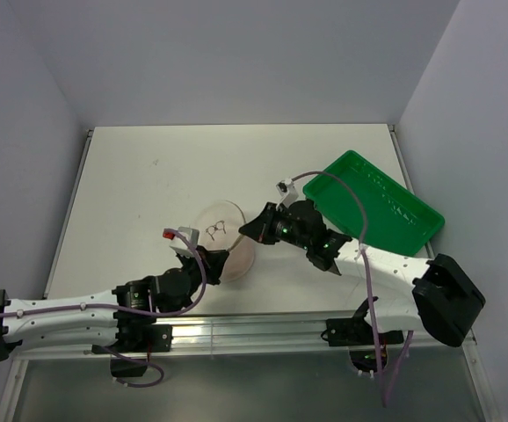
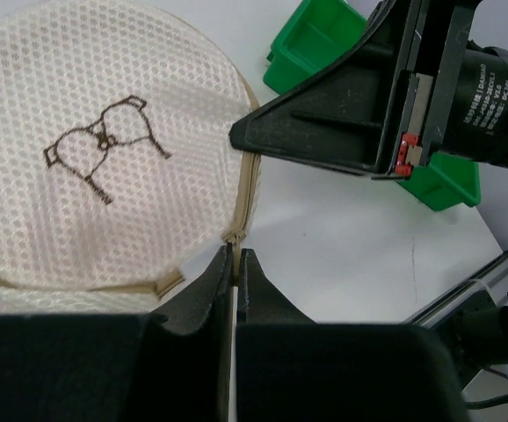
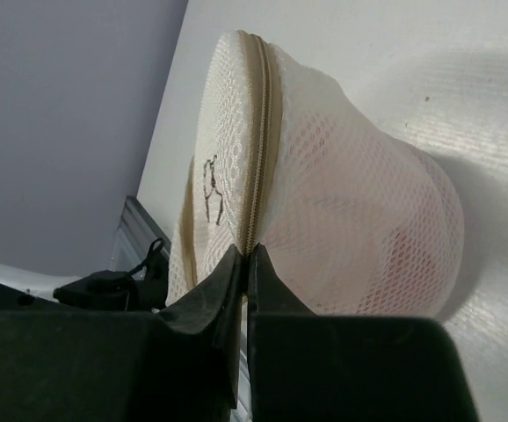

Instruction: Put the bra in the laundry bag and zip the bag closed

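Observation:
The laundry bag lies in the middle of the table, a round mesh case with a dark mark on its upper disc. Through the mesh the pale pink bra shows inside it. The beige zipper band runs round the rim. My left gripper is shut on that rim at the bag's near side. My right gripper is shut on the zipper band at the bag's right side. In the left wrist view the right gripper's black fingertips touch the rim.
A green rectangular tray stands at the right, just behind the right arm, and shows in the left wrist view too. A metal rail runs along the near table edge. Grey walls close in the back and sides.

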You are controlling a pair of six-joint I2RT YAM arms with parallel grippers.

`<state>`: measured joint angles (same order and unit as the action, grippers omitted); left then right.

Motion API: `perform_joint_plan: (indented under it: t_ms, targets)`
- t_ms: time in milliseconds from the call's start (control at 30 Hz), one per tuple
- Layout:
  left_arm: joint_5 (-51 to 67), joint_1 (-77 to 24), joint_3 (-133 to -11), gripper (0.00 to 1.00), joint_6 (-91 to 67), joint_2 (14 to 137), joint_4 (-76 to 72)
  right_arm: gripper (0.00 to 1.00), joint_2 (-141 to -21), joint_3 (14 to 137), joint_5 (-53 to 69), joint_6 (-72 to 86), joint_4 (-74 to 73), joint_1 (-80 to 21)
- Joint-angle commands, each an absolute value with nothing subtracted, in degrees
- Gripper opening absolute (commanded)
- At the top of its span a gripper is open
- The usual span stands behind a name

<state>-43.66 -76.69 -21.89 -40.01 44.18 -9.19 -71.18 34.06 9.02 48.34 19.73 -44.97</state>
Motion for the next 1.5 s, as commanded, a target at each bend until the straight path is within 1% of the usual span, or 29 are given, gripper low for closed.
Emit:
perform_joint_plan:
  t_ms: [0, 167, 200, 233, 267, 300, 333, 400, 433, 467, 500, 533, 600, 733, 833, 1033, 1133, 1200, 1233, 1333, 1467]
  targets:
    - [-44.73, -76.90, -21.62, 0.00, -41.04, 40.79, -7.13, 0.00, -73.55, 37.78, 5.36, 45.36, 21.88, -40.61]
    - [-45.88, -76.99, -22.94, 0.00, -40.52, 39.64, -3.78, 0.00, -77.51, 41.39, 8.61, 43.42, 22.32, -37.88]
    - [-46.84, -76.99, -23.37, 0.04, -40.08, 39.55, -2.74, 0.00, -78.82, 42.53, 8.96, 43.24, 22.32, -37.88]
    - [-47.11, -76.91, -24.51, 0.19, -39.56, 39.64, -2.46, 0.00, -79.62, 43.15, 9.40, 43.07, 22.15, -37.88]
    - [-47.28, -76.90, -25.22, 0.29, -38.94, 39.55, -2.11, 0.01, -80.76, 44.02, 9.49, 43.24, 21.80, -37.88]
    - [-47.46, -76.90, -26.01, 0.39, -37.20, 39.38, -1.85, 0.10, -81.12, 44.38, 9.49, 43.16, 21.27, -37.88]
    - [-47.72, -76.90, -27.84, 0.54, -36.31, 39.29, -1.15, 0.17, -81.30, 44.56, 9.41, 42.72, 21.01, -37.79]
    - [-48.34, -76.90, -30.05, 0.65, -34.20, 38.85, -0.18, 0.29, -81.04, 45.70, 8.88, 41.93, 19.96, -37.36]
    - [-48.77, -76.90, -32.15, 0.79, -33.41, 38.59, 1.83, 0.34, -80.86, 46.23, 8.88, 41.05, 19.43, -37.09]
    - [-48.78, -76.90, -33.12, 0.85, -32.62, 37.97, 2.28, 0.40, -80.60, 47.80, 8.70, 40.44, 18.73, -36.83]
    - [-48.87, -76.90, -34.00, 0.92, -31.30, 37.71, 2.63, 0.64, -80.51, 48.68, 8.18, 39.73, 16.81, -36.48]
    - [-48.87, -76.90, -35.75, 0.97, -30.85, 37.44, 3.07, 0.77, -80.51, 49.91, 8.35, 38.07, 15.13, -36.39]
    - [-48.95, -76.90, -37.61, 0.99, -30.06, 37.00, 5.44, 0.99, -79.98, 53.34, 7.57, 36.31, 9.79, -36.21]
    - [-49.92, -76.90, -43.50, 0.99, -30.67, 36.74, 12.55, 1.00, -74.55, 52.04, 5.72, 34.55, 7.74, -36.12]
    - [-51.24, -76.90, -46.22, 0.99, -31.03, 35.42, 17.30, 1.00, -67.87, 49.14, 4.75, 33.67, 5.98, -36.12]
    - [-54.75, -76.90, -49.22, 0.99, -34.53, 32.52, 28.81, 1.00, -49.07, 40.62, 1.50, 31.99, 4.13, -36.12]
    - [-56.16, -76.90, -49.39, 0.99, -37.96, 31.47, 34.16, 1.00, -36.09, 36.14, -0.35, 30.94, 2.29, -36.12]
    - [-56.25, -76.90, -49.74, 0.99, -40.42, 31.11, 37.86, 1.00, -31.23, 35.25, -4.21, 30.15, -0.77, -36.12]
    - [-56.16, -76.90, -49.83, 0.99, -41.04, 31.03, 38.84, 1.00, -26.76, 34.46, -5.44, 29.71, -1.75, -36.12]
    - [-55.02, -76.99, -49.83, 0.99, -42.63, 31.03, 40.69, 1.00, -18.76, 33.49, -9.66, 28.22, -4.91, -36.12]
    - [-54.41, -76.90, -49.31, 0.99, -42.37, 30.41, 41.31, 0.99, -13.19, 33.57, -12.74, 27.33, -8.43, -36.12]
